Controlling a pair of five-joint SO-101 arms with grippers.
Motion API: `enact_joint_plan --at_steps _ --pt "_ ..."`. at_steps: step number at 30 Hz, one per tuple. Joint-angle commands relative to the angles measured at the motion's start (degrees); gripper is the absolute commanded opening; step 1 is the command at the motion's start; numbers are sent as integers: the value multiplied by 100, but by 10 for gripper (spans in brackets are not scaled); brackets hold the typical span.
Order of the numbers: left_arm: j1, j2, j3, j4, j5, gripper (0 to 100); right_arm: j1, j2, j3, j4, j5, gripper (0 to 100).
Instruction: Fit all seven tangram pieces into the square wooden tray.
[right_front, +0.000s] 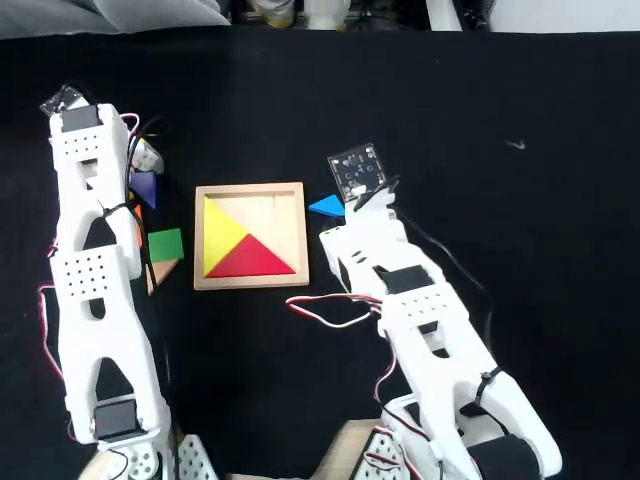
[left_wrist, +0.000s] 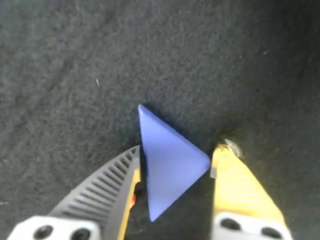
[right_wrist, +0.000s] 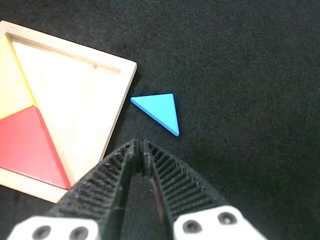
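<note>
The square wooden tray (right_front: 250, 189) lies mid-table and holds a yellow triangle (right_front: 224, 230) and a red triangle (right_front: 250, 260). At the far left a violet-blue triangle (left_wrist: 167, 160) rests on the mat. My left gripper (left_wrist: 175, 165) is part open around it, one finger on each side. A light blue triangle (right_wrist: 159, 111) lies just right of the tray (right_wrist: 75, 125). My right gripper (right_wrist: 143, 150) sits a little short of it, shut with nothing between its fingers. In the high view the left gripper (right_front: 141, 176) is at the violet-blue triangle (right_front: 144, 189).
A green square (right_front: 165, 244), a tan piece (right_front: 162, 271) and a sliver of orange (right_front: 137, 214) lie between the left arm and the tray. The right arm's base and cables (right_front: 330, 315) cross the mat below the tray.
</note>
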Motion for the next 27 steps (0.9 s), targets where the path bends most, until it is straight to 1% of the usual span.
enact_joint_plan --at_steps 1,8,13,18,22,27 --pt "-48 -9 -602 273 -9 220 53 -31 -4 -97 70 11" --pt "-4 9 -1112 730 -18 220 53 -31 -4 -97 70 11" --pt "48 79 -1068 686 -26 225 53 -31 -4 -97 70 11" --pt "40 325 -1130 686 -316 226 53 -31 -4 -97 70 11" --pt "4 475 -1130 527 -316 223 53 -31 -4 -97 70 11" --pt "31 501 -1130 545 -308 220 53 -31 -4 -97 70 11"
